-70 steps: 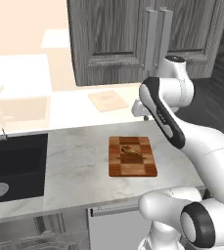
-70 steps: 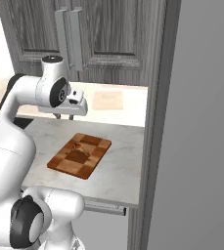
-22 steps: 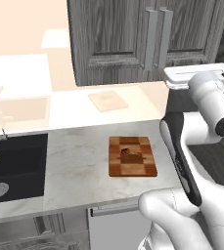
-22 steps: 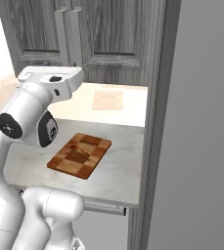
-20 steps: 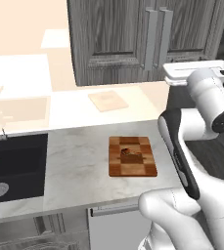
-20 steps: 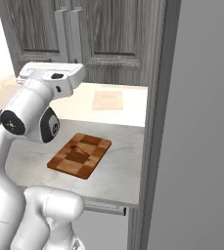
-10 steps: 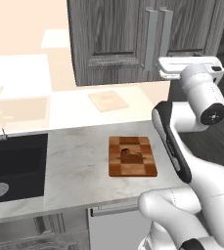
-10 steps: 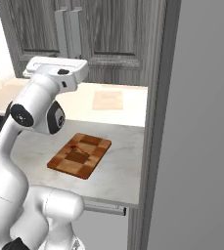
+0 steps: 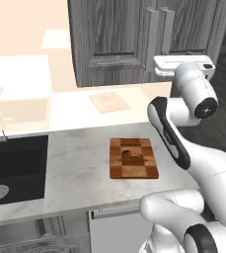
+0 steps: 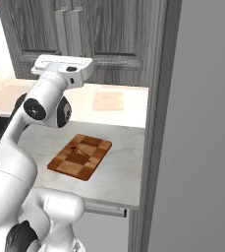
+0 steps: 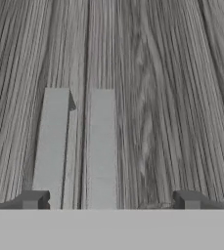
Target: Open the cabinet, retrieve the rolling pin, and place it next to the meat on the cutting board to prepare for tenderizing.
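Cabinet (image 9: 119,39) shut, both doors closed above the tabletop (image 9: 80,168), with my end effector (image 11: 108,200) right up at its handles.

In my hand view I see the two silver bar handles (image 11: 102,146) side by side on the wood grain, the left fingertip (image 11: 33,199) at the foot of the left bar and the right fingertip well out on the right door's panel, so the jaws stand wide with nothing between them but the bars ahead. From the base cameras the hand sits level with the lower ends of the handles. Below, the checkered cutting board (image 9: 133,158) lies flat on the marble tabletop with the meat (image 9: 130,153) on it near its middle. Its pale reflection shows in the backsplash farther back, and the sink (image 9: 13,168) is off to the left.
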